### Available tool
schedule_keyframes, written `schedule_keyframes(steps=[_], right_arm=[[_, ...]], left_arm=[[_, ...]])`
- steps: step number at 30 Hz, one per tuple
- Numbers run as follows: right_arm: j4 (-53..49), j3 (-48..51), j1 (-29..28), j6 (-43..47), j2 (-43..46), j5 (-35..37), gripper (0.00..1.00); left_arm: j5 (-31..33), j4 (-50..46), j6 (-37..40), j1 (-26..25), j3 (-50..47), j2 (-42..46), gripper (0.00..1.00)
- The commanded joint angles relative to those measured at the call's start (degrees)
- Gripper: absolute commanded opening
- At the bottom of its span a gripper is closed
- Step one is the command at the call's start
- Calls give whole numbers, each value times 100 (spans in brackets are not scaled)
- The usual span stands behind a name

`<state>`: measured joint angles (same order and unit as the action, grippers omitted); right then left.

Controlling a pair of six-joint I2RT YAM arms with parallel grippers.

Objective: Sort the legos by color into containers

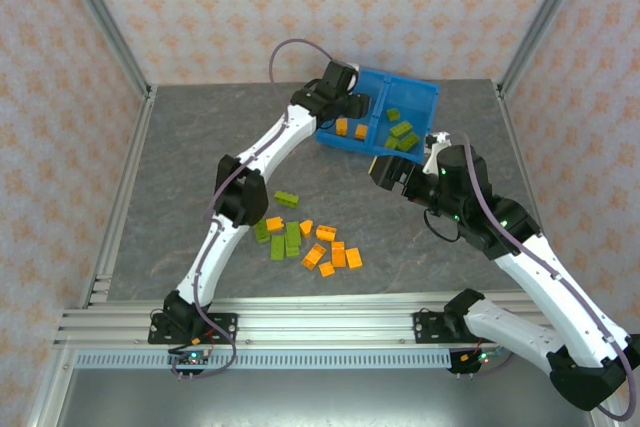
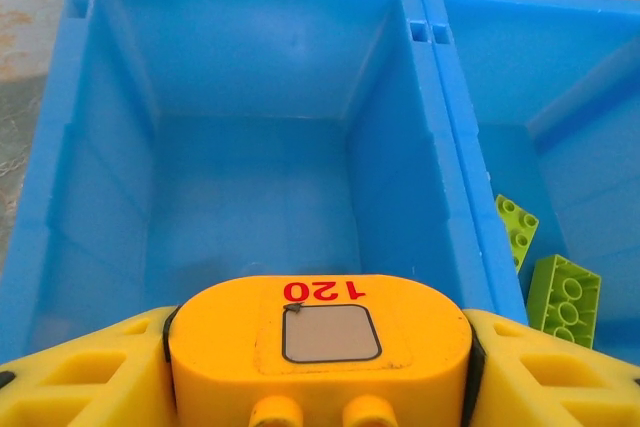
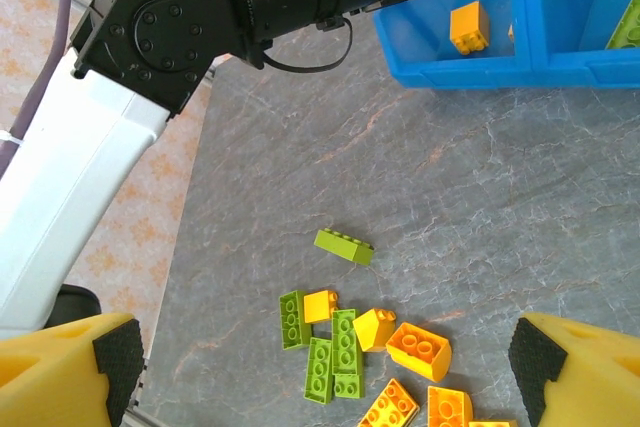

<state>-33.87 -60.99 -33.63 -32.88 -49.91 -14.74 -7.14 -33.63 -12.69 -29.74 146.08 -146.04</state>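
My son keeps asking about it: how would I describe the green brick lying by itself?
Find the blue bin at the grey table's far side, then the loose pile of bricks nearer the front. The long green brick lies alone between them, touching no other.

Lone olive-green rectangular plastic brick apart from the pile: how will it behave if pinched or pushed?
The olive-green rectangular plastic brick looks like rigid moulded plastic, so it is likely stiff and light. Boxy with flat faces, so it shouldn't roll. On the smooth grey table, a push probably slides or spins it.

Orange and green legos (image 3: 418,350) strewn on table (image 3: 480,207) — blue bin (image 3: 470,72) beyond.
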Motion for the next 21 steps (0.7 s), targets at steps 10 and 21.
schedule_keyframes(steps=[10,21], right_arm=[[-54,-34,-30,-16,19,147,96],[-282,-55,-30,107,-102,202,96]], left_arm=[[204,-233,-114,-67,498,295,76],[-82,-1082,-28,-72,383,1339,79]])
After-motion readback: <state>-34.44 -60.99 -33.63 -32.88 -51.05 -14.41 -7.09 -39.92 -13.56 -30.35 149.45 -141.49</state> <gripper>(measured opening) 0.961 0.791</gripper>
